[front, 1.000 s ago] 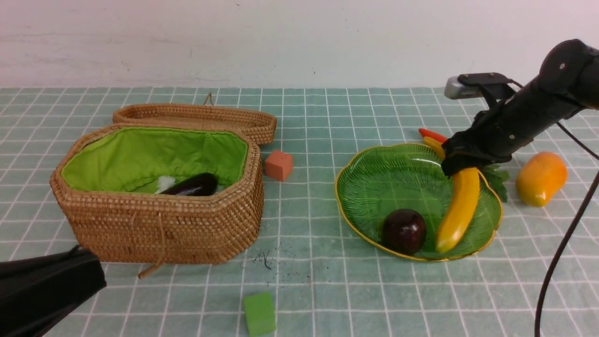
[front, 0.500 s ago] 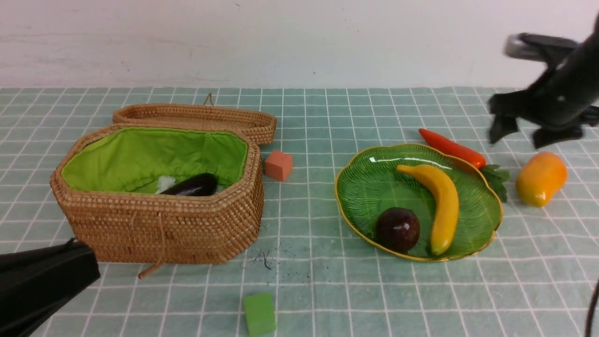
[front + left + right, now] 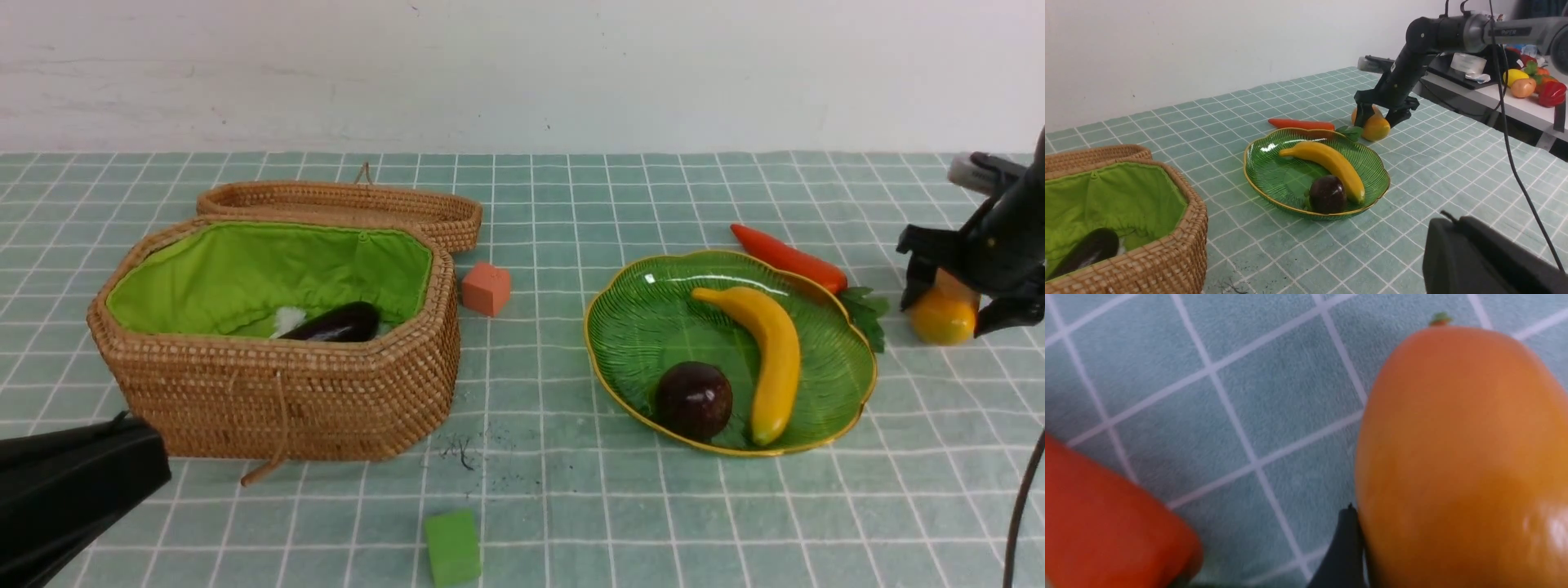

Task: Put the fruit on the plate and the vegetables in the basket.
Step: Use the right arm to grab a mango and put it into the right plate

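Note:
The orange-yellow mango (image 3: 943,318) lies on the cloth right of the green plate (image 3: 653,310). My right gripper (image 3: 963,298) is down over it, open, with one finger on each side; one fingertip (image 3: 1345,547) is right against the mango (image 3: 1461,457). The banana (image 3: 775,351) and the mangosteen (image 3: 694,400) lie on the plate. The carrot (image 3: 784,257) lies behind the plate's rim. The eggplant (image 3: 335,324) is in the wicker basket (image 3: 277,400). The bitter gourd is not in view. My left gripper (image 3: 73,490) is shut and empty, low at the front left.
An orange cube (image 3: 486,287) sits right of the basket, below its lid (image 3: 351,208). A green cube (image 3: 452,547) sits near the front edge. A cable (image 3: 1020,506) hangs at the far right. A side table with other toy produce (image 3: 1527,81) stands beyond the right arm.
My right gripper let go of the banana on the plate, rose, moved right and came down over the mango. The banana and mangosteen settled on the plate. The left arm barely moved.

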Robot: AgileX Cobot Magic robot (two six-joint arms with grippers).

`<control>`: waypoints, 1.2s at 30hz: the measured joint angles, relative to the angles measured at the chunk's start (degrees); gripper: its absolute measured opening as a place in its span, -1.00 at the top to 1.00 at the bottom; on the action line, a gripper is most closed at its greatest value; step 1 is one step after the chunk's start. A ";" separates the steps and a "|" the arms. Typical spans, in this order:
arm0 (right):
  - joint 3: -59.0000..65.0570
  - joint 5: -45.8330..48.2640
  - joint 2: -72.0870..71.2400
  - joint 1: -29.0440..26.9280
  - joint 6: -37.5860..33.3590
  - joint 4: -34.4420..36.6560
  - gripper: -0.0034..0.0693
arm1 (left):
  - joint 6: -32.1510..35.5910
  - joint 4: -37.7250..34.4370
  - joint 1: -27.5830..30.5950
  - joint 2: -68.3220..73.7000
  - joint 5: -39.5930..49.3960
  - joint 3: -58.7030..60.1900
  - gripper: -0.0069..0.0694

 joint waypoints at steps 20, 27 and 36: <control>-2.22 11.60 -11.74 1.83 -14.69 2.90 -0.50 | -4.41 2.39 0.00 0.00 2.11 0.00 0.85; 9.87 9.22 -24.31 13.39 -21.23 8.26 -0.50 | -9.56 9.47 0.00 0.00 2.18 0.00 0.84; 14.78 -1.43 -19.97 25.83 -26.72 13.71 -0.50 | -10.52 11.45 0.00 0.00 2.18 0.00 0.84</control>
